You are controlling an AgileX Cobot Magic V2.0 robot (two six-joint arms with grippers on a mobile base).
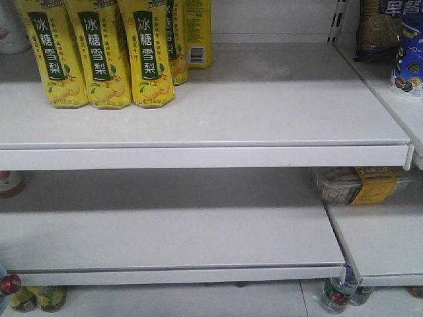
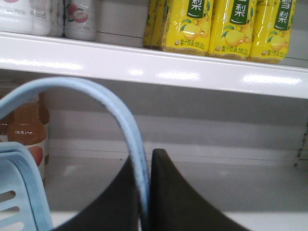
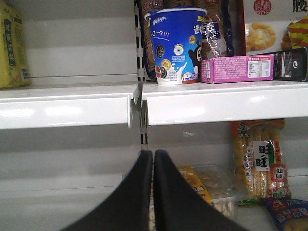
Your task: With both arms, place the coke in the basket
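Observation:
In the left wrist view my left gripper is shut on the pale blue hoop handle of the basket. The handle arches up and to the left from between the jaws. A corner of the basket's slotted rim shows at the lower left. In the right wrist view my right gripper is shut with nothing between its black fingers, and it faces the lower shelf. The coke is out of view in all three views. Neither gripper shows in the front view.
Yellow pear-drink bottles stand on the upper white shelf. Orange drink bottles stand behind the basket. A blue cup, a pink box and snack bags fill the right-hand shelves. A shelf divider post stands ahead of the right gripper.

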